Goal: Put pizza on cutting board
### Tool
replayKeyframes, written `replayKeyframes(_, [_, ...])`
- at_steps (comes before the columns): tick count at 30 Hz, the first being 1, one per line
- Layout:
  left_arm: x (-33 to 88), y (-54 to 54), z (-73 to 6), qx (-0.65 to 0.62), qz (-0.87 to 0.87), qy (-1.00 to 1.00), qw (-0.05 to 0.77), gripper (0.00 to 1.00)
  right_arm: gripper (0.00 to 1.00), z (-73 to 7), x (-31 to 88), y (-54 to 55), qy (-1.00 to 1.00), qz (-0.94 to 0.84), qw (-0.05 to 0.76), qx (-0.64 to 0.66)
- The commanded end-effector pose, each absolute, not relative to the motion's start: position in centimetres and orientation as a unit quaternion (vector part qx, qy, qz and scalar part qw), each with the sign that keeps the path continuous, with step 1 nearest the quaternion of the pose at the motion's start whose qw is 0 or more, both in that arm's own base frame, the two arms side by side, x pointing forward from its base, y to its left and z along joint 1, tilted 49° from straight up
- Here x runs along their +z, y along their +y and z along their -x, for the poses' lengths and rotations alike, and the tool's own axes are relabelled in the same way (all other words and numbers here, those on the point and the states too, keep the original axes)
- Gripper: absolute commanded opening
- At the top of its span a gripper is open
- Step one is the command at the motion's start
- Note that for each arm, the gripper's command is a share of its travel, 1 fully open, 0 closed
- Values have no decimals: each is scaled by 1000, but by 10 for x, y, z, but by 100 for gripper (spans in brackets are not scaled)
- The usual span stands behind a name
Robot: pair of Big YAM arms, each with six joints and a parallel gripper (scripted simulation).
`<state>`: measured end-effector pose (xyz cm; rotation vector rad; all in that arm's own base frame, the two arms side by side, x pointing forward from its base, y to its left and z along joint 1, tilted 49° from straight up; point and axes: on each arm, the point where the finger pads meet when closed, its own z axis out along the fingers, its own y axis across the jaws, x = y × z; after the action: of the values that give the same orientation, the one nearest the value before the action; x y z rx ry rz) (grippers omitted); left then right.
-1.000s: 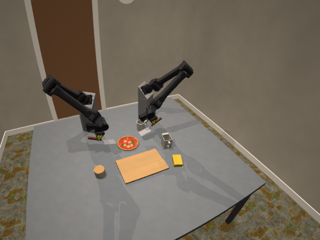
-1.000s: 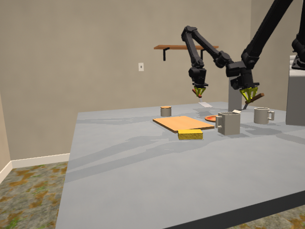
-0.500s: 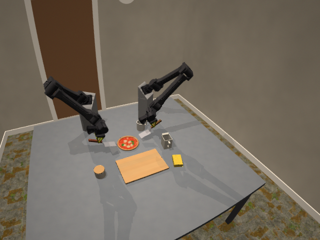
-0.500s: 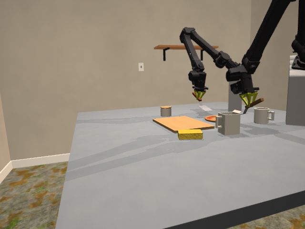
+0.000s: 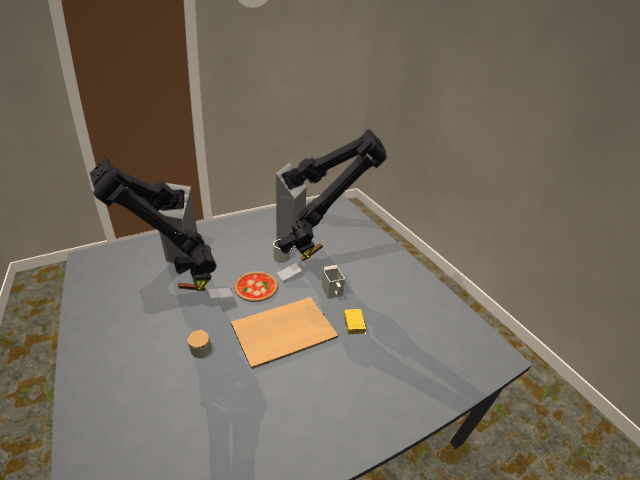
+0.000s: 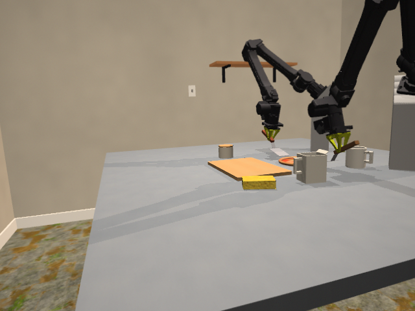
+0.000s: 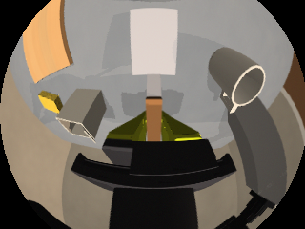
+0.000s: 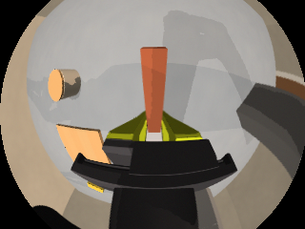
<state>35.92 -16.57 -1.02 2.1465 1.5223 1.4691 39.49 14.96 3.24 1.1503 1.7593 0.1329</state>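
The pizza [image 5: 255,285] [image 6: 288,161] lies flat on the counter [image 5: 129,392] [image 6: 218,234] [image 7: 195,29] [image 8: 105,38], off the board [image 5: 284,331] [image 6: 249,168] [image 7: 48,38] [image 8: 83,143] and near one of its long edges, between the blades of the two turners. The left end effector [image 5: 307,254] [image 6: 340,149] [image 7: 153,114] is pinching the brown handle of its turner [image 5: 289,272] [image 6: 350,146] [image 7: 153,42], and the right end effector [image 5: 200,284] [image 6: 271,137] [image 8: 153,114] has its fingers closed on the reddish handle of the other turner [image 5: 220,292] [image 6: 279,152] [image 8: 153,86]. Both handles slant upward from blades held low, each pointing toward the pizza from its own side (whether either blade meets the counter, I cannot tell). The board lies flat, with the sponge [image 5: 354,320] [image 6: 259,183] [image 7: 50,101] [image 8: 95,187] near one short end and the lidded jar [image 5: 199,345] [image 6: 225,152] [image 8: 71,83] standing apart from the opposite end. The square mug [image 5: 333,283] [image 6: 313,168] [image 7: 83,107] is upright near the sponge (its handle faces the sponge's side), while the round mug [image 5: 281,252] [image 6: 355,157] [image 7: 233,72] stands beyond the left turner's blade, toward the left arm's base. The pizza has yet to be put on the board.
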Motion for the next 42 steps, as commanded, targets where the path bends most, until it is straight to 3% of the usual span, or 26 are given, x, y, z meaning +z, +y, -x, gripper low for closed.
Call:
replayKeyframes(1, [-14, -168, -368, 488, -714, 498, 63, 6, 6, -400, 25, 146, 730, -468, 495, 47])
replayKeyframes(42, [-40, -196, -359, 482, -718, 498, 65, 6, 6, -397, 12, 147, 738, -460, 491, 40])
